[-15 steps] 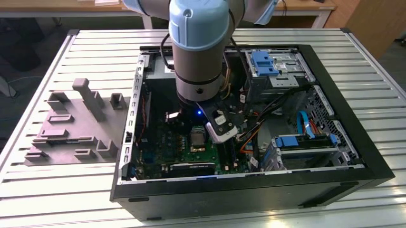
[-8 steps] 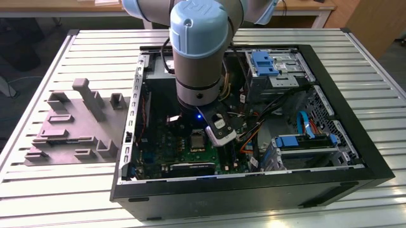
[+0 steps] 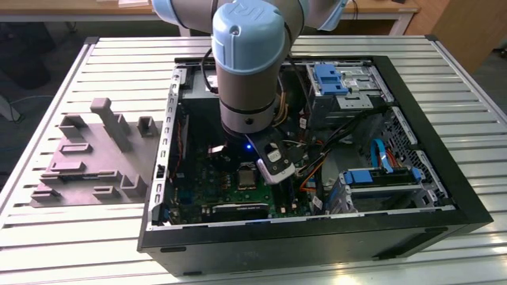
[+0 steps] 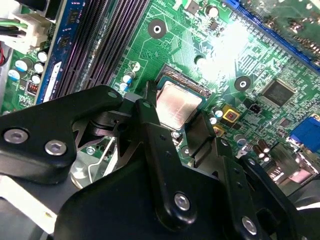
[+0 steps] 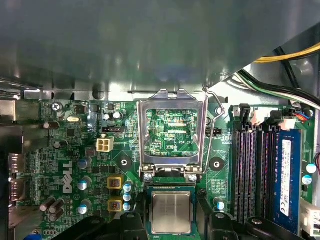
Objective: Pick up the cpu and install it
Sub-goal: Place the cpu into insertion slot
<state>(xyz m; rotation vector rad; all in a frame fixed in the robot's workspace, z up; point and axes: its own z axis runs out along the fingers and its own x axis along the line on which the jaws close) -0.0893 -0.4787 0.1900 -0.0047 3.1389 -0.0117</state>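
Observation:
The cpu (image 5: 171,212), a small square chip with a silvery lid, lies level right at the open socket on the green motherboard (image 5: 65,150); it also shows as cpu (image 4: 178,104) in the second wrist view. My gripper (image 5: 171,222) straddles it, one black finger (image 5: 131,222) tight against each side, and appears shut on it. A thin strip of socket contacts (image 4: 184,83) shows past one edge of the chip. The silver socket frame (image 5: 145,135) stands flipped open beside it. In the exterior view my gripper (image 3: 272,168) reaches down into the computer case (image 3: 317,243).
Dark memory slots (image 5: 250,170) and a blue module (image 5: 286,175) run beside the socket. Cables (image 5: 280,85) cross one corner. Drive bays with blue clips (image 3: 331,80) fill the case's far side. A grey fixture block (image 3: 87,160) lies on the slatted table at the exterior view's left.

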